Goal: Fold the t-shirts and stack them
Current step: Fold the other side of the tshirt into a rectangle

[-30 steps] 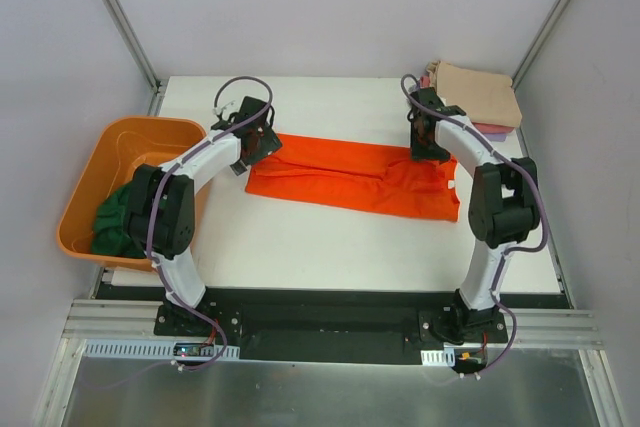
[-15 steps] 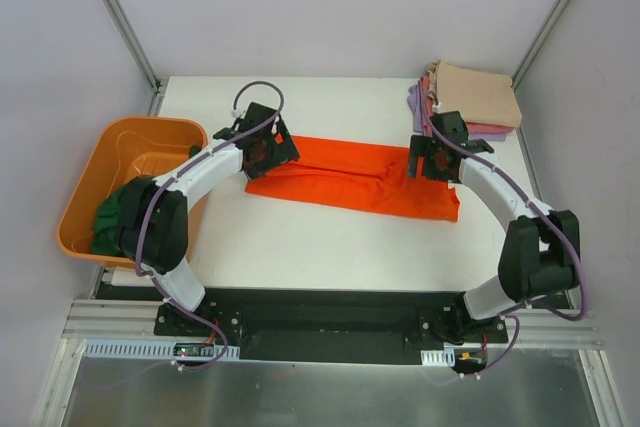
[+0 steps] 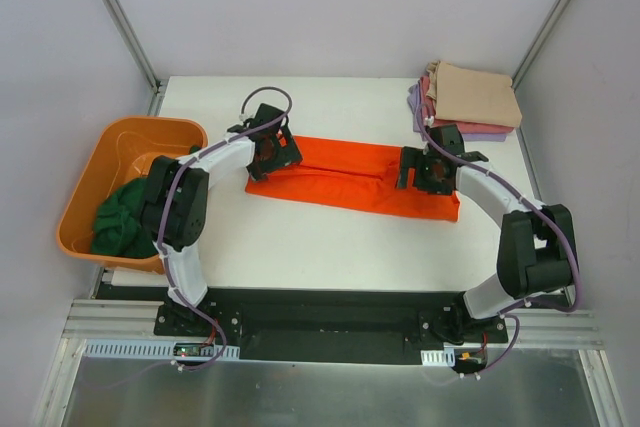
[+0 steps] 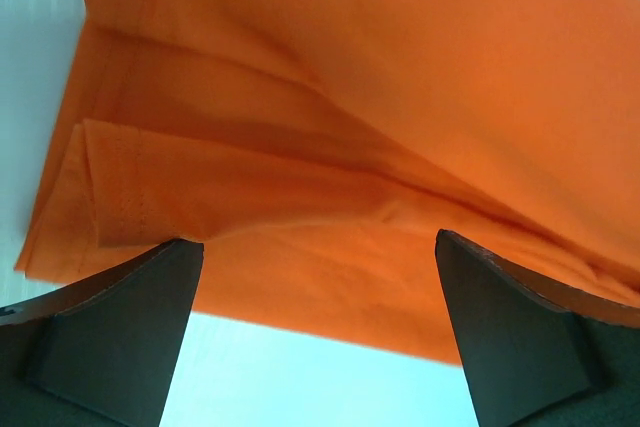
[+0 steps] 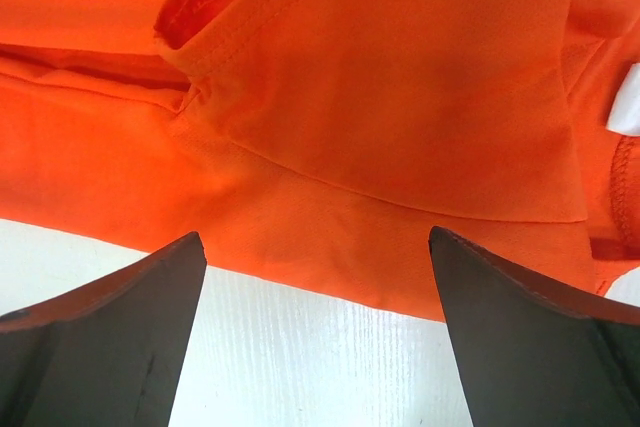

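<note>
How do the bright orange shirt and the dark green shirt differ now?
The bright orange cloth shirt lies flat on the table, folded into a long strip; the dark green cloth shirt sits crumpled in the orange plastic tub. The left gripper and right gripper, both open, are over the orange shirt, neither over the green. Both are plain cloth.

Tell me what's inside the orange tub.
A crumpled dark green t-shirt fills the near end of the tub; the far end is bare. Anything beneath the shirt is hidden.
</note>
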Robot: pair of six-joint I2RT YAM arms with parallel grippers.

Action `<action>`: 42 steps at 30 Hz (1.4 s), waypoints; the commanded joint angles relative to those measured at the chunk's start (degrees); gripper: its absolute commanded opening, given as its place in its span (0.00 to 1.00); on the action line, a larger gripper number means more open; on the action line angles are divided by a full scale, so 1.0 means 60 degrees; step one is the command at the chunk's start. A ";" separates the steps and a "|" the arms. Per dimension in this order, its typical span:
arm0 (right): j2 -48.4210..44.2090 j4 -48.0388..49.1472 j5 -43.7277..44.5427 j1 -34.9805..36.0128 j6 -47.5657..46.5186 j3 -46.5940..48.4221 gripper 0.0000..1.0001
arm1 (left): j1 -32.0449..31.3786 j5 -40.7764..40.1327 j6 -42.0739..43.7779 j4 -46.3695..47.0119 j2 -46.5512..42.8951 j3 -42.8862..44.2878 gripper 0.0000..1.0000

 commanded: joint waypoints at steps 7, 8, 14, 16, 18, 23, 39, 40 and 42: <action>-0.0206 0.0320 0.0024 -0.0272 -0.0066 -0.0050 0.96 | 0.0823 -0.0885 0.0224 0.0054 0.1466 0.2555 0.99; -0.0206 0.0306 0.0053 -0.0272 -0.0023 -0.0036 0.96 | 0.0926 -0.0783 0.0194 0.0010 0.1613 0.2774 0.99; -0.0353 0.0261 0.0083 -0.0286 0.0182 0.0052 0.96 | 0.0986 -0.0197 0.0471 -0.0269 0.1323 0.3085 0.99; -0.0251 0.0334 -0.0019 -0.0272 0.0343 0.0212 0.96 | 0.0781 -0.0050 0.0807 -0.0240 0.1074 0.2982 0.99; 0.0041 0.0350 -0.0107 -0.0272 0.0445 0.0461 0.96 | 0.0591 0.0038 0.1188 -0.0240 0.1029 0.2982 0.99; 0.1242 0.0465 -0.1627 -0.0112 0.0709 0.1486 0.96 | 0.0546 0.0318 0.1307 -0.0240 0.0985 0.2675 0.99; 0.4028 0.0790 -0.0724 0.0607 0.1458 0.4300 0.96 | 0.0546 0.0272 0.1585 -0.0240 0.0779 0.2468 0.99; 0.3940 0.0615 -0.0708 0.0593 0.1370 0.4300 0.96 | 0.0546 0.0374 0.1614 -0.0240 0.0823 0.2541 0.99; 0.3604 0.0394 -0.0533 0.0592 0.1179 0.4184 0.96 | 0.0546 0.0637 0.1731 -0.0254 0.0984 0.2892 0.99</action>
